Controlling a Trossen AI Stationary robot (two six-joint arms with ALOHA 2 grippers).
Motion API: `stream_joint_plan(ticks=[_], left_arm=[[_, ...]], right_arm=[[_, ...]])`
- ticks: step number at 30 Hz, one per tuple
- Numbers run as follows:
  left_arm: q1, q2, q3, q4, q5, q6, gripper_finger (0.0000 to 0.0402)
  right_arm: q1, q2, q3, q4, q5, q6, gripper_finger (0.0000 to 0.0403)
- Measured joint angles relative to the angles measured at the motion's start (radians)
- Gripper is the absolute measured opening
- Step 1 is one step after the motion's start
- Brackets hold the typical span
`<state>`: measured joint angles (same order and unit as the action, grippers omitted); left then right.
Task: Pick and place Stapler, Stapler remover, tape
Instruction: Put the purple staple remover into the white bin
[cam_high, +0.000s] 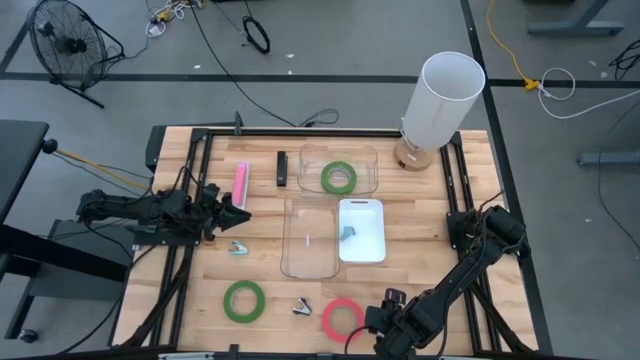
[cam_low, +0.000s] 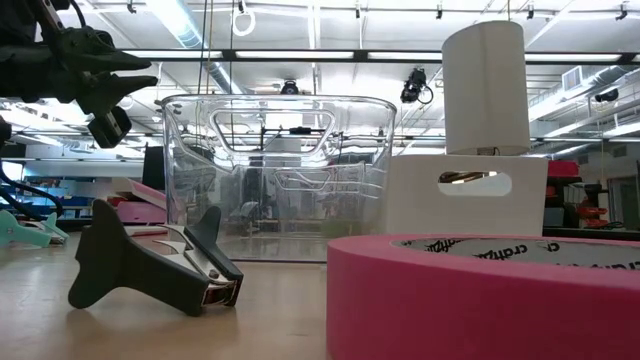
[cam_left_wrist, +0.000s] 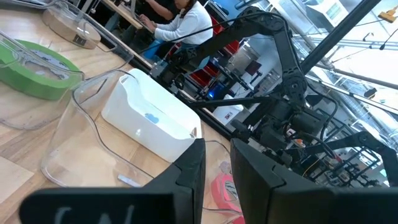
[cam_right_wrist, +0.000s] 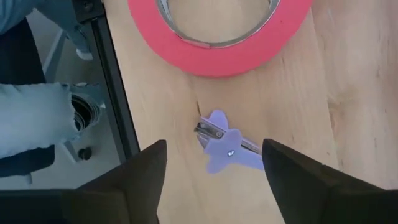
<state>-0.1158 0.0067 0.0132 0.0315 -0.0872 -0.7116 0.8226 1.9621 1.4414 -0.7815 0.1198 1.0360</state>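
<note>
Wooden slats make up my work table, framed by black rails and standing on a grey workshop floor. Near the middle sit two clear plastic bins: one toward the far edge holds a green tape ring, and the other sits just in front of it. Beside that one is a white tray with a small blue-grey item inside that I cannot identify. A tall white cylinder stands at the far right corner.

A second green tape ring lies flat near the front left. The red-pink tape ring lies flat near the front edge, and a dark staple remover rests between those two rings, apart from both. A pink stapler and a black stapler lie side by side, well apart, on the far left part of the table. A pale staple remover sits in front of them.

My left gripper hangs above the table's left side, between the pink stapler and the pale staple remover, fingers nearly together with a narrow gap and nothing between them. My right gripper is low at the front edge, just beside the red-pink ring. Its fingers are spread wide and empty. Its wrist camera shows a pale lilac staple remover on the wood between them, close to the red-pink ring.
</note>
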Motion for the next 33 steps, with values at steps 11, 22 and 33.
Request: stream_joint_plan(ticks=[11, 22, 33], left_arm=[[0.000, 0.000, 0.000, -0.001, 0.000, 0.000, 0.0078], [0.000, 0.000, 0.000, -0.002, 0.000, 0.000, 0.0078], [0.000, 0.000, 0.000, -0.002, 0.000, 0.000, 0.0078]], right_arm=[[0.002, 0.001, -0.121, 0.148, -0.018, 0.021, 0.0252], [-0.004, 0.001, -0.202, 0.231, -0.026, 0.014, 0.0217], [-0.010, -0.004, -0.217, 0.234, -0.051, 0.037, 0.0072]])
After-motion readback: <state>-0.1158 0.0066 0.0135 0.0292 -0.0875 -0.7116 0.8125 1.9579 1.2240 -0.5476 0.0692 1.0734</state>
